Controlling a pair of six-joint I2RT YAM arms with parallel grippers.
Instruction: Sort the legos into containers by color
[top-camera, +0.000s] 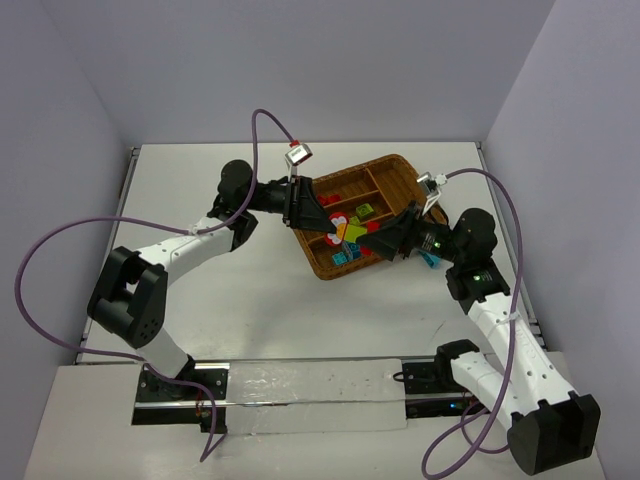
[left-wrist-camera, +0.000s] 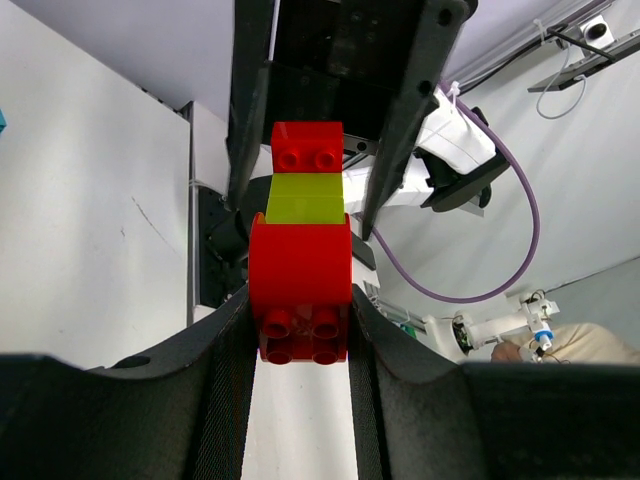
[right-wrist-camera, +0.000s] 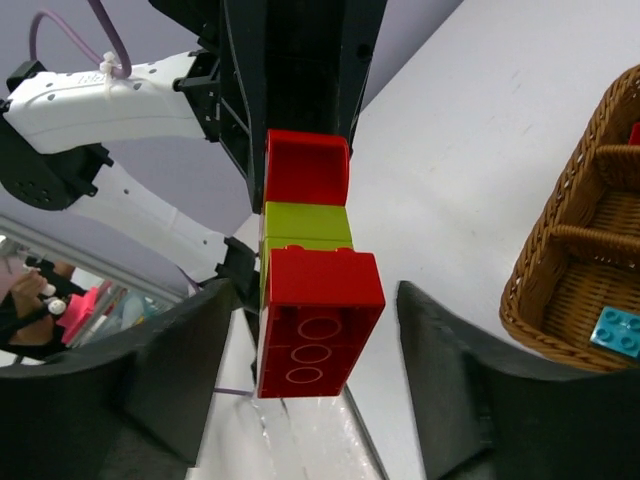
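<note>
A joined stack of three legos (top-camera: 348, 230) hangs over the wicker tray (top-camera: 395, 165): a rounded red brick (left-wrist-camera: 300, 285), a yellow-green brick (left-wrist-camera: 305, 198) and a long red brick (right-wrist-camera: 318, 320). My left gripper (left-wrist-camera: 300, 305) is shut on the rounded red brick. My right gripper (right-wrist-camera: 315, 290) is open, its fingers (right-wrist-camera: 170, 380) on either side of the long red brick with a gap on each side. In the top view the left gripper (top-camera: 322, 222) and the right gripper (top-camera: 385, 240) face each other across the stack.
The tray's slots hold loose bricks: red (top-camera: 332, 199), yellow-green (top-camera: 366, 211) and cyan (top-camera: 345, 257). A cyan brick (right-wrist-camera: 620, 330) lies in the tray's near slot in the right wrist view. A cyan piece (top-camera: 430, 258) shows beside the right wrist. Purple cables loop above both arms.
</note>
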